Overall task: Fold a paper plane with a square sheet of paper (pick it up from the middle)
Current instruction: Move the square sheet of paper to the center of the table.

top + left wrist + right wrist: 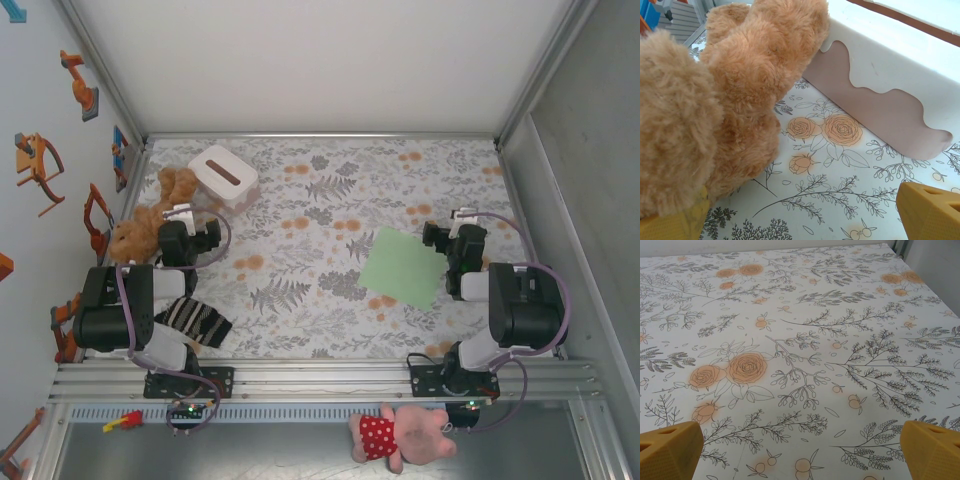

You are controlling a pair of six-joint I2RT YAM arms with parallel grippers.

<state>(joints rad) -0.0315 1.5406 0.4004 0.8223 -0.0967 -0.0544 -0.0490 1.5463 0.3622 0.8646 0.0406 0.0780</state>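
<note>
Square sheet of paper (405,267) lies just beside the right gripper (800,452)

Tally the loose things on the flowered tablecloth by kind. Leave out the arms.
Green paper sheet: 1
White box: 1
Striped cloth: 1
Brown teddy: 1
Total: 4

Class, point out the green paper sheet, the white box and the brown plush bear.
square sheet of paper (403,266): top external view, its middle.
white box (214,184): top external view, lid beside the slot.
plush bear (740,90): left wrist view, furry body.
</note>
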